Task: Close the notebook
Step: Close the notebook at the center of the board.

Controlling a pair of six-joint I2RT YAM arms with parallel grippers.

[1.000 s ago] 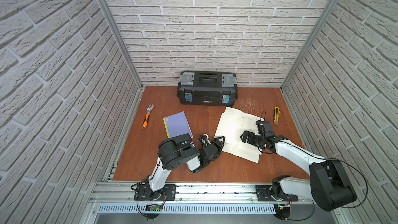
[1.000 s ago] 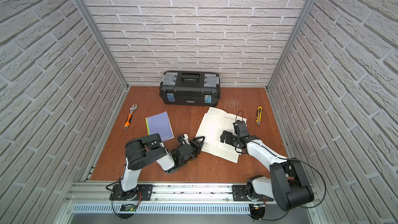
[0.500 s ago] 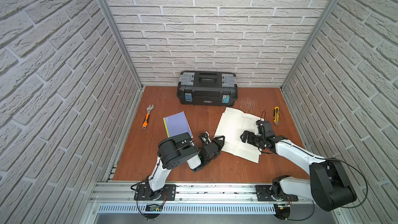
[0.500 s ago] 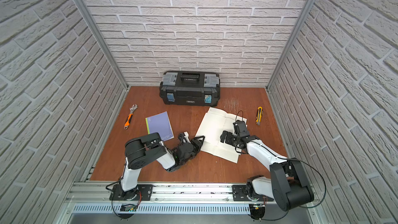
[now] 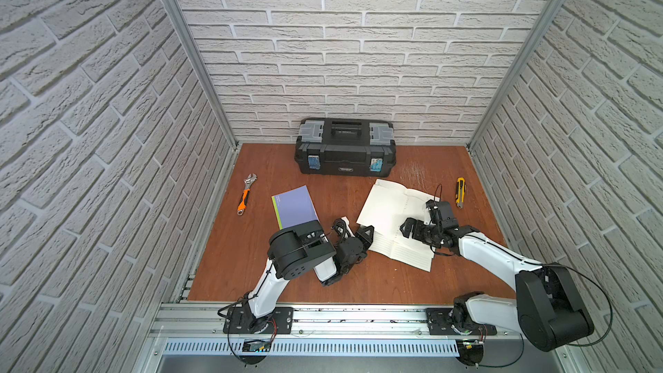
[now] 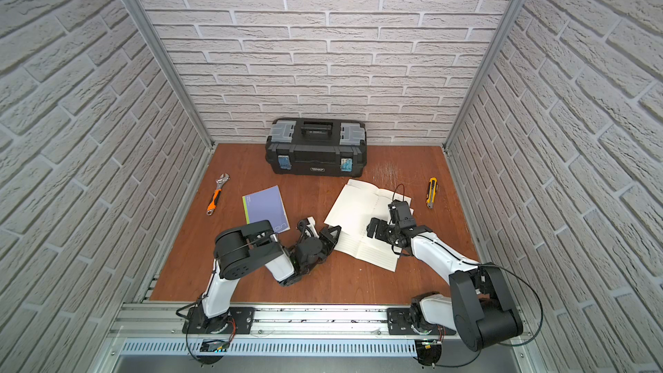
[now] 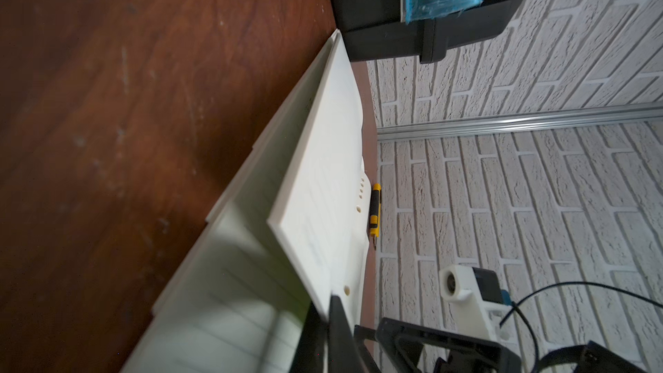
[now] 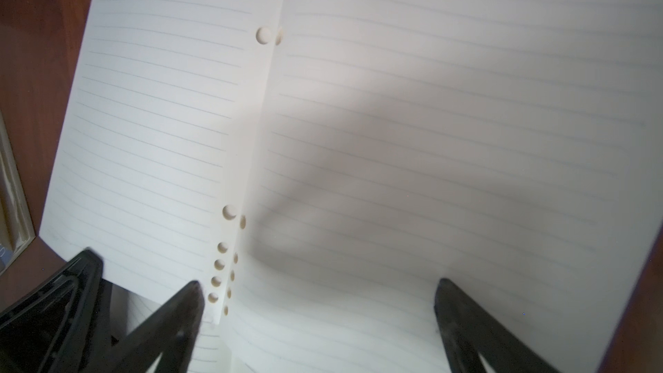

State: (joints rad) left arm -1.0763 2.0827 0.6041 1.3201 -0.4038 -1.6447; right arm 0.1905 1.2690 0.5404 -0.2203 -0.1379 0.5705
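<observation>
My left gripper [image 5: 365,234] is pressed together on the near left corner of the notebook [image 5: 391,209]. The left wrist view shows a block of pages [image 7: 323,174] raised off the sheets below, and my right gripper [image 8: 315,303] is spread wide over the open ruled pages by the punched holes. The notebook lies open on the wooden table [image 5: 280,281], right of centre in both top views, between a purple booklet [image 5: 294,206] and a yellow box cutter [image 5: 460,191], with a black toolbox [image 5: 345,148] behind at the wall and an orange wrench [image 5: 245,193] well off to the left.
</observation>
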